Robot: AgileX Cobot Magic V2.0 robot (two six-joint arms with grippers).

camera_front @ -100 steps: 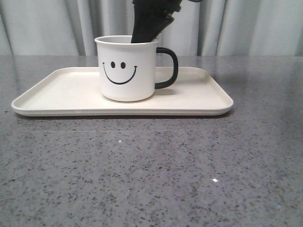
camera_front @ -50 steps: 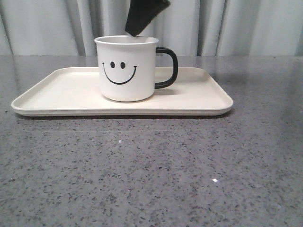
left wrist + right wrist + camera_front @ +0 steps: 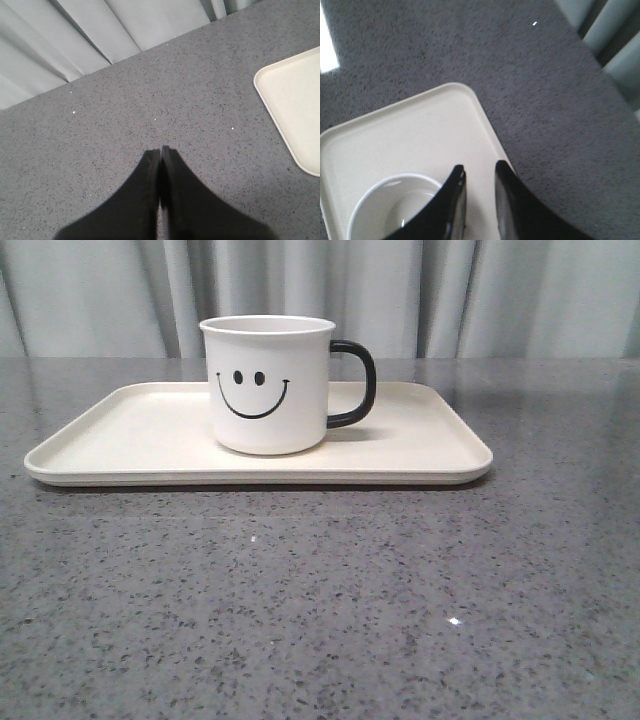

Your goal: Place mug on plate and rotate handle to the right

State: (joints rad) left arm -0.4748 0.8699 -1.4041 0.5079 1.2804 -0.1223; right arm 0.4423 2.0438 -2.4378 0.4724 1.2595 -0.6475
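The white mug (image 3: 268,385) with a black smiley face stands upright on the cream plate (image 3: 120,440), near its middle. Its black handle (image 3: 357,385) points to the right in the front view. No gripper shows in the front view. In the right wrist view my right gripper (image 3: 480,172) is open and empty, high above the plate (image 3: 420,135), with the mug's open rim (image 3: 380,185) below beside one finger. In the left wrist view my left gripper (image 3: 160,150) is shut and empty over bare table, apart from the plate's corner (image 3: 292,95).
The grey speckled table (image 3: 320,610) stretches in front of the plate. Pale curtains (image 3: 500,290) hang behind the table's far edge.
The right gripper has lifted up from the mug's rim and left the front view. The mug stays in place on the plate.
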